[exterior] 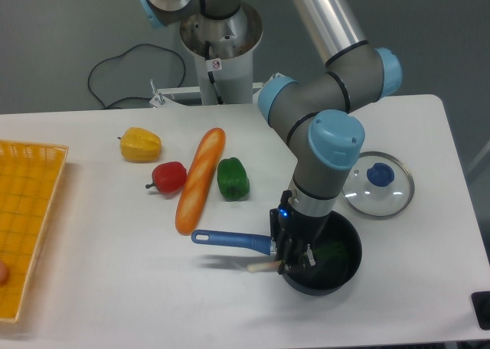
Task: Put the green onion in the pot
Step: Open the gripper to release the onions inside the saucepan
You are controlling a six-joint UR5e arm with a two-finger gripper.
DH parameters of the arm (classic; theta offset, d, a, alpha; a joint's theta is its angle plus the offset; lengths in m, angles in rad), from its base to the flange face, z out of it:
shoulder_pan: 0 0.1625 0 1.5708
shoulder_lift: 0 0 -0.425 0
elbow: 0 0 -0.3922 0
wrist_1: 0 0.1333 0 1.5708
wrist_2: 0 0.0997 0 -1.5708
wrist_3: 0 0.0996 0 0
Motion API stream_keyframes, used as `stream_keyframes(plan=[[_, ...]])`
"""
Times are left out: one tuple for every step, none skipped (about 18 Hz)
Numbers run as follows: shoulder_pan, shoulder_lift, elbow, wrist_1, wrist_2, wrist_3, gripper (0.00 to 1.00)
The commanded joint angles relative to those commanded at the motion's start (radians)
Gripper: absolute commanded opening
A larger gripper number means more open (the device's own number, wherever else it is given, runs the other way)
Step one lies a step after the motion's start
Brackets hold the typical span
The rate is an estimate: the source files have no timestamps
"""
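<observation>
white table [115, 288] | pot [346, 269]: green onion [331, 252] leaves inside, bulb outside | end effector [295, 263]: clamped on green onion

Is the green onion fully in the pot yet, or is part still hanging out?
Partly in. The green onion's white end sticks out over the pot's left rim, and green leaves show inside. The pincer sits at that rim.
</observation>
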Motion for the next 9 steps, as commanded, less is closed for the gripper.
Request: stream_keyframes(plan=[[0.0, 0.0, -0.002, 0.002, 0.0, 0.0, 0.3], [0.0, 0.0, -0.002, 0.002, 0.0, -0.002, 0.31], [-0.002, 0.0, -0.002, 0.002, 0.0, -0.003, 0.31], [-0.002, 0.0, -0.002, 0.002, 0.0, -0.005, 0.31], [-0.003, 0.0, -0.002, 0.002, 0.0, -0.005, 0.32], [-0.003, 0.0, -0.002, 0.002, 0.0, -0.005, 0.34], [-0.005, 0.0, -0.003, 0.002, 0.0, -0.006, 0.35], [-0.005, 0.0, -0.003, 0.002, 0.0, -0.006, 0.37], [-0.005, -0.002, -0.003, 0.002, 0.0, -0.008, 0.39]])
